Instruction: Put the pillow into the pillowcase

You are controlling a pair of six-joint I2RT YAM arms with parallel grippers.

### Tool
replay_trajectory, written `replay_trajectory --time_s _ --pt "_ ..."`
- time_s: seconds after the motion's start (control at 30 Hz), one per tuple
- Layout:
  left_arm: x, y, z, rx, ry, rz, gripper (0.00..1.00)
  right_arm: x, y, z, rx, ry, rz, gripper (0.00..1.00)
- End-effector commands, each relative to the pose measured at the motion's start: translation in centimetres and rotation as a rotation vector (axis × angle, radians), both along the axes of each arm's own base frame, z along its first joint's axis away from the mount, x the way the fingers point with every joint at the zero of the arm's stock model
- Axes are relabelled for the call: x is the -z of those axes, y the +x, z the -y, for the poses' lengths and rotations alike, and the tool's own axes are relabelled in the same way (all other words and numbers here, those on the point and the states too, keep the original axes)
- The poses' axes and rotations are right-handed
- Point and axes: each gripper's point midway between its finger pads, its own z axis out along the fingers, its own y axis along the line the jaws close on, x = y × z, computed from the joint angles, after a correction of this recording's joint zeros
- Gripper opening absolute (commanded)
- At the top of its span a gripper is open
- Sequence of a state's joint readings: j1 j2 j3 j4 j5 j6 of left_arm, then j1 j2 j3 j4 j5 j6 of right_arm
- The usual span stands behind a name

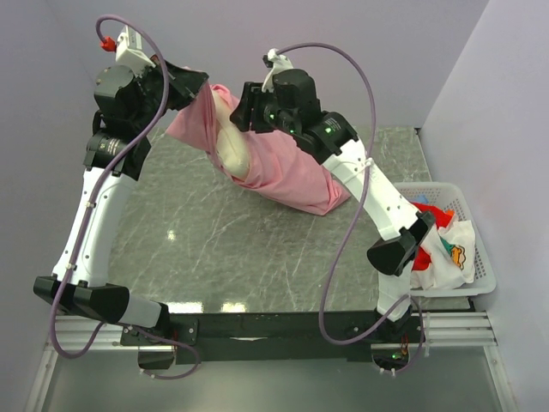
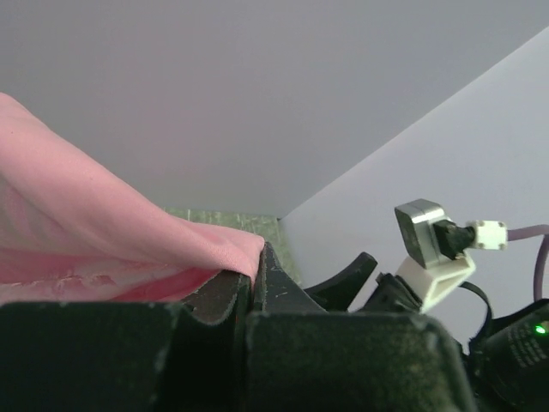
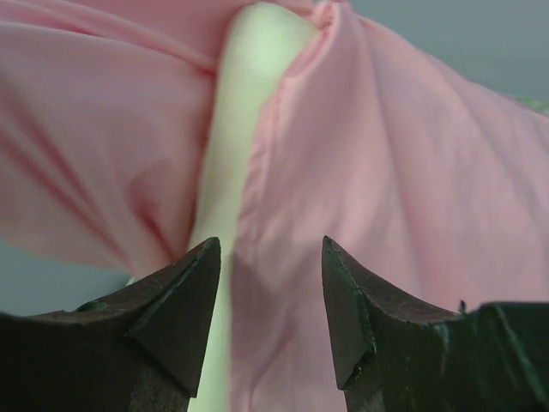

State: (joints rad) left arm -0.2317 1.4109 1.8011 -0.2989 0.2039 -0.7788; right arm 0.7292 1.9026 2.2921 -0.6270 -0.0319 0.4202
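Top external: pillowcase (image 1: 292, 176), pink and faintly shiny, lies across the far middle of the table (image 1: 214, 257) with its mouth lifted at left. Left gripper (image 1: 194, 86) is pinched closed on the upper hem, apparently to hold the mouth open. Right gripper (image 3: 270, 253) has jaws apart, empty, facing the opening. Pillow (image 1: 230, 144), cream, is mostly inside with one end showing.

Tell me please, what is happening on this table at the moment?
The left gripper is shut on the rim of the large pink, slightly shiny fabric pillowcase and holds its mouth up above the table. The cream soft pillow is mostly inside; only a strip shows at the opening. The right gripper is open, its fingers facing that opening and gripping nothing.
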Motion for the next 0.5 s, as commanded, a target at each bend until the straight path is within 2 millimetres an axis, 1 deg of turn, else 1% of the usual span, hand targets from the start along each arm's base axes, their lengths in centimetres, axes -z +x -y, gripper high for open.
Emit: replay_trajectory --time_s 0.0,0.03,0.1,0.17,0.2,0.23,0.3,0.33,0.37,0.4,0.43,0.47 --pt "-6.4 -2.9 -0.3 0.027 -0.032 0.192 0.01 0.6 1.8 1.8 0.111 -0.061 0.017 0.56" --pt "-6.4 -2.9 -0.3 0.029 -0.033 0.193 0.01 0.8 2.1 2.2 0.133 -0.073 0.021 0.51" --pt "-6.5 -3.0 -0.2 0.036 -0.036 0.196 0.01 1.3 2.2 2.0 0.124 -0.089 0.018 0.49" --pt "-6.5 -3.1 -0.2 0.035 -0.034 0.194 0.01 1.7 2.4 2.2 0.146 -0.107 0.016 0.43" --pt "-6.5 -3.1 -0.2 0.035 -0.034 0.195 0.01 1.7 2.6 2.5 0.160 -0.113 0.019 0.38" --pt "-6.7 -3.3 -0.2 0.037 -0.036 0.199 0.01 1.8 2.8 2.9 0.176 -0.123 0.019 0.27" --pt "-7.3 -3.7 -0.2 0.041 -0.037 0.220 0.01 1.0 2.9 4.2 0.236 -0.130 0.037 0.18" --pt "-7.8 -4.0 0.0 0.060 -0.027 0.239 0.01 -0.3 2.6 5.0 0.258 -0.122 0.057 0.07" --pt "-8.3 -4.0 0.3 0.074 -0.022 0.254 0.01 -1.1 2.7 6.0 0.302 -0.124 0.075 0.01" --pt "-10.3 -5.0 0.1 0.082 -0.027 0.305 0.01 -2.2 2.5 6.7 0.324 -0.115 0.093 0.00" --pt "-11.3 -5.6 0.0 0.093 -0.033 0.331 0.01 -4.3 1.8 8.0 0.344 -0.088 0.134 0.00" --pt "-12.5 -6.3 -0.2 0.099 -0.043 0.364 0.01 -5.6 1.5 8.8 0.356 -0.068 0.159 0.00"
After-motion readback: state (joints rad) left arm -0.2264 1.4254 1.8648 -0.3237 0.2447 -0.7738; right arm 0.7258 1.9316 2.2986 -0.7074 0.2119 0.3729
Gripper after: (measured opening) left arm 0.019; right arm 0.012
